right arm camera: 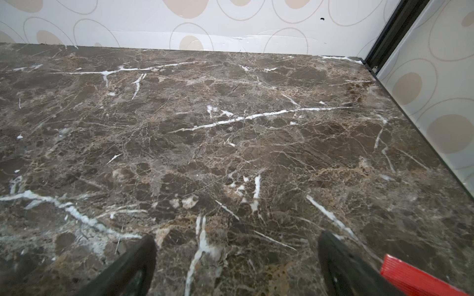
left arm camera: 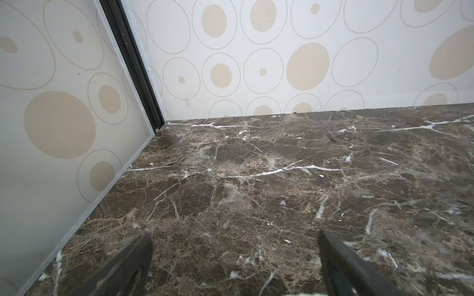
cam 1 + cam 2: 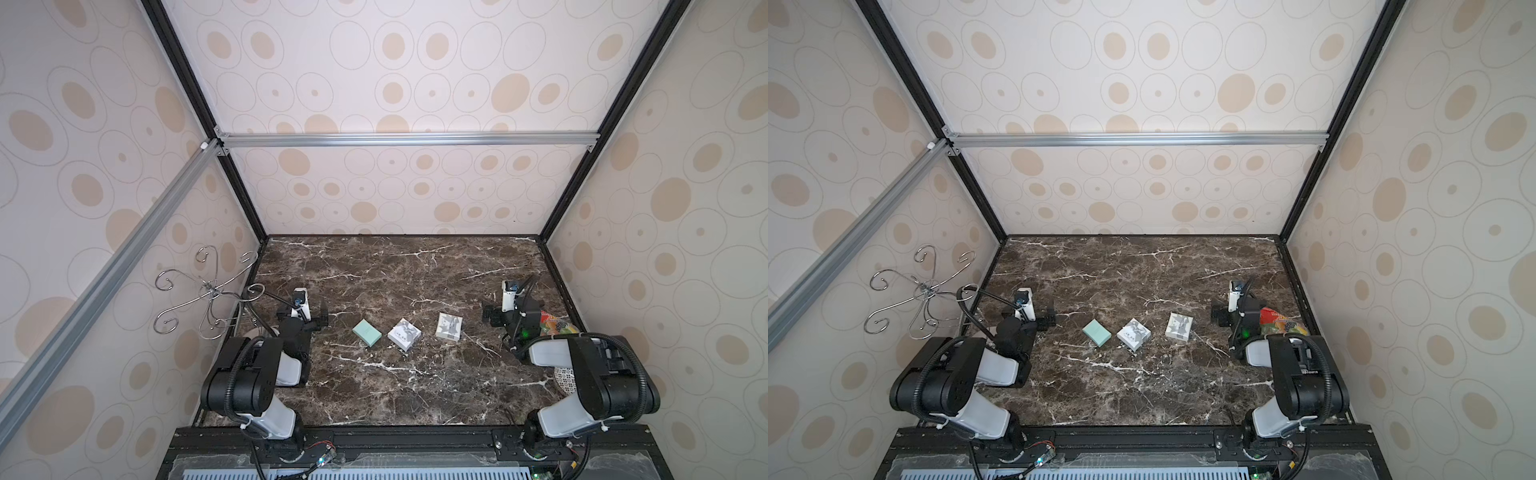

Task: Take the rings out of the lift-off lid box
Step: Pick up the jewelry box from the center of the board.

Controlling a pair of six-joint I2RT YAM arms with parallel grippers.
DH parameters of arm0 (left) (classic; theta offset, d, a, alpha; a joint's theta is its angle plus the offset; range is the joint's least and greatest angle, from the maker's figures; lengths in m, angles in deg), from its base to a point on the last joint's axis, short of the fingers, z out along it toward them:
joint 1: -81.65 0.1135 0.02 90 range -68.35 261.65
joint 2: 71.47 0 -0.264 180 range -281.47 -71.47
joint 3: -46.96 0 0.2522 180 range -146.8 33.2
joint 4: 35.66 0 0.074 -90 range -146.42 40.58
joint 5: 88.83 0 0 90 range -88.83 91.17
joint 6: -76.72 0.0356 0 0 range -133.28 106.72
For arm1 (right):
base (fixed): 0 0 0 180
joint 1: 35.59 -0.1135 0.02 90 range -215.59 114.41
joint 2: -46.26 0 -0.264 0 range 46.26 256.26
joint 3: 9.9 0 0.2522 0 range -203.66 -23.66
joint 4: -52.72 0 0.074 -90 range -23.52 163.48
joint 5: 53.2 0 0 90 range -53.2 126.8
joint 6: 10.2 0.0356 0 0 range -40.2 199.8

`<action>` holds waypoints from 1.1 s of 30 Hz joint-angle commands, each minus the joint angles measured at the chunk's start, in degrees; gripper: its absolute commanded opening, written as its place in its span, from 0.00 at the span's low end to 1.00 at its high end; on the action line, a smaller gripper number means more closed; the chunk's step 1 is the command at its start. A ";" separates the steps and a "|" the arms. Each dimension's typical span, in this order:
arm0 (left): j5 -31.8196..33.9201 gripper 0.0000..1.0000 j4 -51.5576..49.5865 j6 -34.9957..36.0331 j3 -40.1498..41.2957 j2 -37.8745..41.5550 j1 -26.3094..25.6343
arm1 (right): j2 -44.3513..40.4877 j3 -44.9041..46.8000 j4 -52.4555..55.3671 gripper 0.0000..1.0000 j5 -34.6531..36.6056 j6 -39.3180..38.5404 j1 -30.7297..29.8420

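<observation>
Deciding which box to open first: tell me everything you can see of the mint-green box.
The small, flat, rectangular mint-green box looks like plain card and appears closed; any lid seam is too small to see. It lies flat on the dark brown marble table, askew to its edges, at the left end of a row of three boxes, a narrow gap from the white box with grey-black print. Only the table touches it.

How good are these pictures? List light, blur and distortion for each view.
Both top views: even soft light, wide-angle splay of the walls, print on the middle box too small to read. Left wrist view: tabletop sharp with a pale sheen, fingers soft. Right wrist view: tabletop sharp, fingers blurred.
</observation>
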 commanded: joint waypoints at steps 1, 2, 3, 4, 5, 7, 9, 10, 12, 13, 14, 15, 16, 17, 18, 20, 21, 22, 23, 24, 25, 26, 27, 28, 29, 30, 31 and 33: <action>-0.24 1.00 2.37 0.80 -0.87 -0.08 0.11 | 0.39 -0.93 -0.73 1.00 -0.25 -0.22 0.31; -0.30 1.00 2.31 0.80 -0.89 -0.04 0.09 | 0.45 -0.85 -0.75 1.00 -0.25 -0.25 0.31; -0.23 1.00 2.34 0.80 -0.84 -0.09 0.11 | 0.44 -0.94 -0.77 1.00 -0.26 -0.22 0.30; -0.30 1.00 2.24 0.76 -0.90 -0.13 0.03 | 0.39 -0.91 -0.78 1.00 -0.25 -0.26 0.29; -0.39 1.00 2.29 0.71 -0.88 -0.12 0.09 | 0.43 -0.94 -0.78 1.00 -0.25 -0.23 0.28; -0.46 1.00 2.22 0.71 -1.00 -0.17 0.20 | 0.45 -0.91 -0.73 1.00 -0.25 -0.25 0.33; -0.83 1.00 2.03 0.62 -1.04 -0.18 0.36 | 0.42 -0.91 -0.80 1.00 -0.25 -0.24 0.35; -0.83 1.00 2.02 0.68 -1.04 -0.18 0.36 | 0.45 -0.92 -0.76 1.00 -0.26 -0.28 0.34; -0.88 1.00 2.04 0.57 -1.12 -0.18 0.32 | 0.45 -0.86 -0.74 1.00 -0.25 -0.25 0.36; -0.92 1.00 2.04 0.55 -1.13 -0.18 0.42 | 0.45 -0.89 -0.74 1.00 -0.25 -0.21 0.32; -0.92 1.00 2.04 0.54 -1.13 -0.18 0.46 | 0.42 -0.88 -0.75 1.00 -0.25 -0.26 0.30; -0.94 1.00 1.96 0.54 -1.12 -0.18 0.46 | 0.39 -0.94 -0.74 1.00 -0.25 -0.26 0.32; -1.01 1.00 1.95 0.54 -1.13 -0.18 0.46 | 0.42 -0.89 -0.79 1.00 -0.25 -0.28 0.36; -1.05 1.00 1.95 0.54 -1.10 -0.18 0.48 | 0.44 -0.94 -0.79 1.00 -0.27 -0.21 0.36; -1.05 1.00 1.95 0.58 -1.13 -0.18 0.54 | 0.40 -0.88 -0.74 1.00 -0.25 -0.26 0.31; -1.10 1.00 1.95 0.45 -1.13 -0.18 0.48 | 0.39 -0.94 -0.76 1.00 -0.27 -0.24 0.29; -1.18 1.00 1.95 0.45 -1.13 -0.18 0.52 | 0.39 -0.94 -0.75 1.00 -0.26 -0.23 0.35; -1.18 1.00 1.87 0.45 -1.18 -0.18 0.60 | 0.43 -0.94 -0.74 1.00 -0.25 -0.25 0.35; -1.27 1.00 1.86 0.45 -1.21 -0.18 0.64 | 0.38 -0.89 -0.73 1.00 -0.25 -0.22 0.31; -1.36 1.00 1.86 0.43 -1.22 -0.18 0.71 | 0.39 -0.89 -0.74 1.00 -0.29 -0.24 0.29; -1.44 1.00 1.90 0.37 -1.13 -0.18 0.72 | 0.44 -0.93 -0.76 1.00 -0.25 -0.24 0.30; -1.19 1.00 2.30 0.51 -0.93 -0.05 0.71 | 0.38 -0.94 -0.71 1.00 -0.08 -0.12 0.33; -0.25 1.00 2.95 0.53 -0.55 0.38 0.58 | 0.32 -0.81 -0.89 1.00 0.58 0.01 0.29; 1.36 1.00 3.00 0.22 -0.10 1.57 0.32 | 0.19 -0.70 -1.31 1.00 1.58 0.25 0.35; 2.74 1.00 1.67 -0.29 0.27 3.86 0.24 | -0.59 -0.28 -2.72 1.00 3.34 0.88 0.34; 3.37 1.00 -0.25 -0.34 0.28 6.01 0.26 | -2.89 -0.34 -0.68 1.00 4.66 1.43 0.35; 3.26 1.00 -1.96 -0.14 0.12 7.51 0.13 | -5.10 -1.39 3.27 1.00 5.30 1.54 0.25; 4.02 1.00 -5.10 0.92 -0.19 11.16 -0.95 | -9.67 -5.14 14.60 1.00 6.08 2.34 -0.04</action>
